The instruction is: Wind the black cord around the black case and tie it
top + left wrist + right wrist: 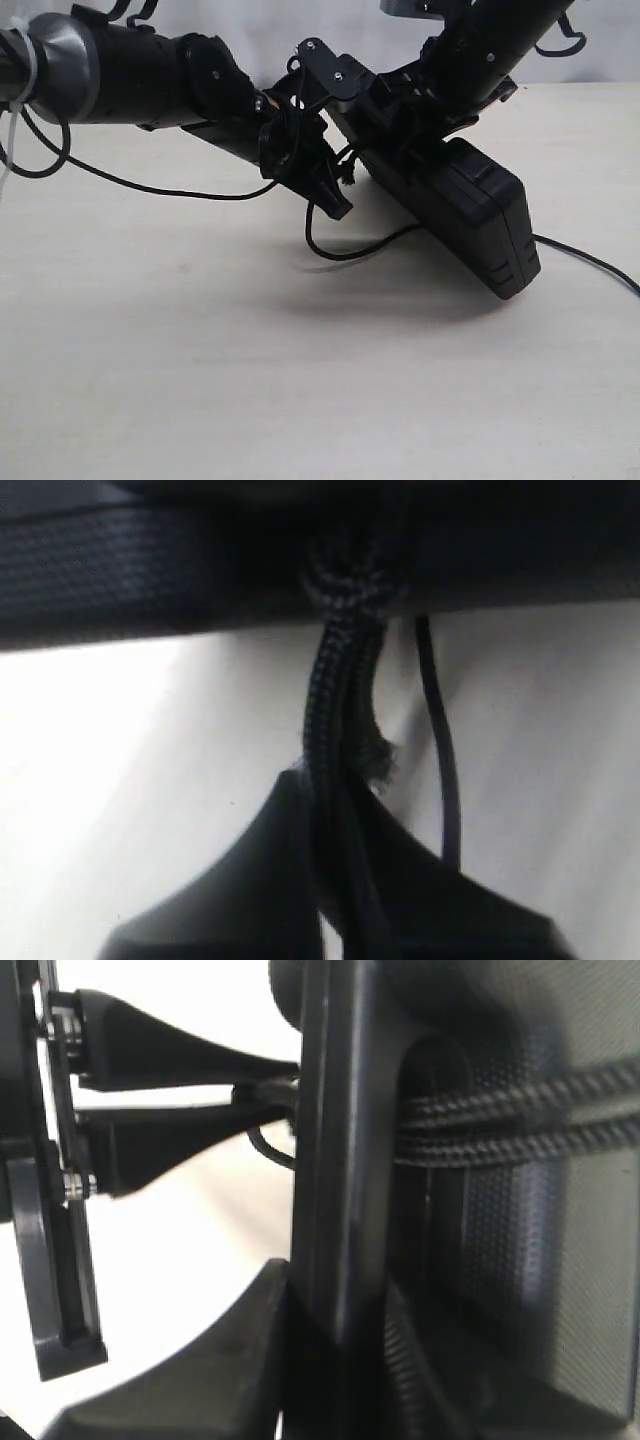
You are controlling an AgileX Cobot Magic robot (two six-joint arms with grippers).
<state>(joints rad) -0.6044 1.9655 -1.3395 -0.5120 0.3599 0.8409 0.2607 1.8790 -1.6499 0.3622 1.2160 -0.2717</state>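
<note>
Black braided cord (340, 700) is the thing to mind. Coming in over the bench's (200, 380) left side, the left gripper (335, 203) reaches toward the middle and is pinched closed on the doubled strand just below the case's edge. A frayed end sticks out beside its fingers (250, 880). From there a slack loop sags to the bench and runs to the black case (470, 215). The case hangs tilted right of the middle, nearer the far edge than the near one, with its upper end raised and its lower corner down by the surface. The right gripper (335, 1280) clamps that raised end, jaws closed on the case's rim, and a double run of cord crosses the lid beside it. More cord trails toward the right edge.

The step looks like drawing the wrap tight before tying. To do it well, I judge, pull along the line of the strand rather than sideways, so it doesn't slip off the rim. Take up the slack gently, and have the right arm brace the case against the pull.

Hard to tell are whether the low corner actually touches the bench, whether any knot is formed, and how many turns go round, since the arms cover the case's upper half. The thin line beside the strand in the left wrist view could be cord or arm cable.
</note>
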